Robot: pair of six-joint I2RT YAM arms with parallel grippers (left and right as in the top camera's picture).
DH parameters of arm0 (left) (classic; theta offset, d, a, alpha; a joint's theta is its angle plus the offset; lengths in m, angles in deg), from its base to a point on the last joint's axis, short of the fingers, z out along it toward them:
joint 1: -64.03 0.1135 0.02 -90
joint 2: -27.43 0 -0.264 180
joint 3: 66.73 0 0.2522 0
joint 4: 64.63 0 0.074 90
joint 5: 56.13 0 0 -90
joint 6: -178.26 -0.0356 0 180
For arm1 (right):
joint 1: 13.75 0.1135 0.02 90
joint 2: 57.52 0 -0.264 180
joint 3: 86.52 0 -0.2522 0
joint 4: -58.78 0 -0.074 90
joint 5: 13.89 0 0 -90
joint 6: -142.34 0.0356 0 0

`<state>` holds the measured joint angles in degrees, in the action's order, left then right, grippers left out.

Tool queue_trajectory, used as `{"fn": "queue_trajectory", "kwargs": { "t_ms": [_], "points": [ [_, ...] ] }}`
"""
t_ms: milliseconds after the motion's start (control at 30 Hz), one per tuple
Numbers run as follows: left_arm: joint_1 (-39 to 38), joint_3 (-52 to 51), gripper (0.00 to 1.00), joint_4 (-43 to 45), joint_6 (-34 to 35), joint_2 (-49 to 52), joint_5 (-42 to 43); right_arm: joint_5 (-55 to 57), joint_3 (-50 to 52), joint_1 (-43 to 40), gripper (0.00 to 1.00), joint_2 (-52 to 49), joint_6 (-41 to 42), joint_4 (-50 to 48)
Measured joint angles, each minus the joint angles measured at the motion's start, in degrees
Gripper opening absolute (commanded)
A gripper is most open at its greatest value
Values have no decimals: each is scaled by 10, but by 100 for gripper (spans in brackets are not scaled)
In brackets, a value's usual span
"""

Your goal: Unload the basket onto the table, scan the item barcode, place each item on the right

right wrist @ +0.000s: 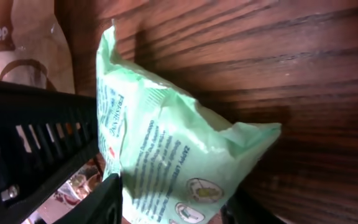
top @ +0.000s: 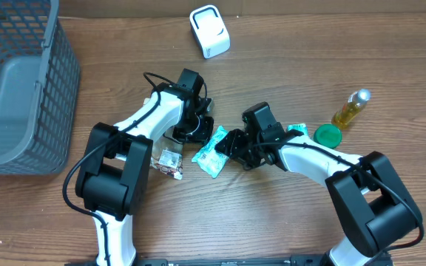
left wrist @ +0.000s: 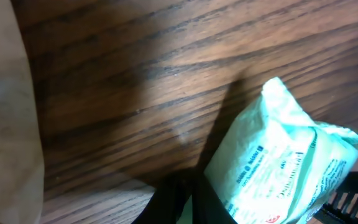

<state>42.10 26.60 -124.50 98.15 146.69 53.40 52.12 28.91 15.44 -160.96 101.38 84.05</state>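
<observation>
While the tabletop (top: 287,44) carries the white scanner (top: 209,31) well apart at its far edge, the green pack (top: 211,151) lies slantwise between both arms; the right fingers (right wrist: 107,202), part open, are around its side, the left fingers (left wrist: 169,199), clenched, sit just beside it.

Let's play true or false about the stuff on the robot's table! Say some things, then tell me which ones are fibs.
1. The grey basket stands on the left arm's side. True.
2. The right fingers are part open around the green packet. True.
3. The yellow bottle is inside the grey basket. False: it is out on the table, beside a green lid.
4. The white scanner touches the green packet. False: it sits apart from it, toward the far edge of the table.
</observation>
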Motion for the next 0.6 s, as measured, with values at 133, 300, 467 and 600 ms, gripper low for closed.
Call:
{"fn": "queue_trajectory", "kwargs": {
  "t_ms": [133, 300, 467, 600],
  "points": [
    [-3, 0, 7, 1, 0, 0, 0, 3, 3, 0, 43, 0, 3, -6],
    [-3, -1, 4, 1, 0, -1, -1, 2, 17, 0, 44, 0, 4, -50],
    [-3, -1, 4, 1, 2, -1, -2, -14, 43, -3, 43, 0, 5, -108],
    [-1, 7, 6, -7, 2, 2, 4, -26, 52, -3, 43, -1, 1, -128]
  ]
}}
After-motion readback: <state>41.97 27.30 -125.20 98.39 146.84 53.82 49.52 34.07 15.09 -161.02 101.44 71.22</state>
